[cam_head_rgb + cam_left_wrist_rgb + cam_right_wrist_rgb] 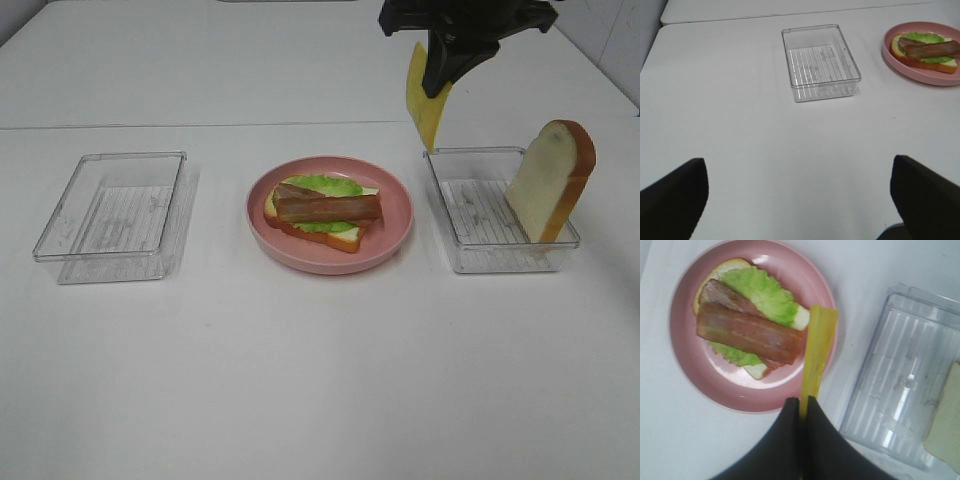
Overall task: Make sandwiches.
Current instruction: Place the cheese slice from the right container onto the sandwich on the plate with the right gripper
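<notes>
On the pink plate lies a partial sandwich: a bread slice, green lettuce and brown bacon strips. It also shows in the right wrist view and the left wrist view. My right gripper is shut on a yellow cheese slice and holds it hanging in the air between the plate and the right tray; in the right wrist view the cheese hangs over the plate's rim. A second bread slice leans upright in the right tray. My left gripper is open and empty above the bare table.
A clear plastic tray stands at the left with nothing in it, seen also in the left wrist view. A table seam runs across the back.
</notes>
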Controlling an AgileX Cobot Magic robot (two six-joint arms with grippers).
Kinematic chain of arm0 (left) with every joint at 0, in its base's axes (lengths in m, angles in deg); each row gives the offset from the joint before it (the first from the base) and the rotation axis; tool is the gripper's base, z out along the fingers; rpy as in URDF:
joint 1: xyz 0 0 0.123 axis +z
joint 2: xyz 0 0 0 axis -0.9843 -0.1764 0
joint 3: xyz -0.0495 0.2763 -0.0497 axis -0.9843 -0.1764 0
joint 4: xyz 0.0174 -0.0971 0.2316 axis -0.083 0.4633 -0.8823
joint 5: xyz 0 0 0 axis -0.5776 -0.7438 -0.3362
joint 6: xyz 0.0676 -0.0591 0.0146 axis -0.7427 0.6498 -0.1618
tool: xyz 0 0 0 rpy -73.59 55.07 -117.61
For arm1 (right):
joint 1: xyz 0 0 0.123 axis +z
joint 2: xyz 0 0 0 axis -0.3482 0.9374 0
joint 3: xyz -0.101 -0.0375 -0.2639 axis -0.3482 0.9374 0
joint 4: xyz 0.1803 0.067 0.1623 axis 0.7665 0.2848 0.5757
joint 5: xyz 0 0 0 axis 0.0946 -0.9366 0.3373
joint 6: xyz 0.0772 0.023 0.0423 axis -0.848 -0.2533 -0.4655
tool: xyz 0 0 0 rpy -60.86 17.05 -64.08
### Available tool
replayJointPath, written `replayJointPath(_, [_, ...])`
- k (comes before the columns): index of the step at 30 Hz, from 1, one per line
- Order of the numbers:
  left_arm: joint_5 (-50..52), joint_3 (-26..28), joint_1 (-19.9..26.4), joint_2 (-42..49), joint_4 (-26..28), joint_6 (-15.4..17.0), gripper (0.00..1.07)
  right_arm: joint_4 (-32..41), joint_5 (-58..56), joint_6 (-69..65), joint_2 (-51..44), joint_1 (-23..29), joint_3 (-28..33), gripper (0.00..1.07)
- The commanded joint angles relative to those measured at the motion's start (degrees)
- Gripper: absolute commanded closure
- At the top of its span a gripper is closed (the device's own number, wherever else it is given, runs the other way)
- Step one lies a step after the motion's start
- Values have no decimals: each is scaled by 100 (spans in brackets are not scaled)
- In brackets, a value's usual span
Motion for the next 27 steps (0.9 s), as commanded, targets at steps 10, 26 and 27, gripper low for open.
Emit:
replayJointPath(10, [23,-11,6,69,52,6,16,441,980,92,52,985,0,107])
replayJointPath(26, [23,-11,6,69,52,6,16,1375,1346,745,911,1140,6,107])
replayJointPath(27, [23,-11,6,69,52,6,16,1375,1346,745,911,1140,6,107])
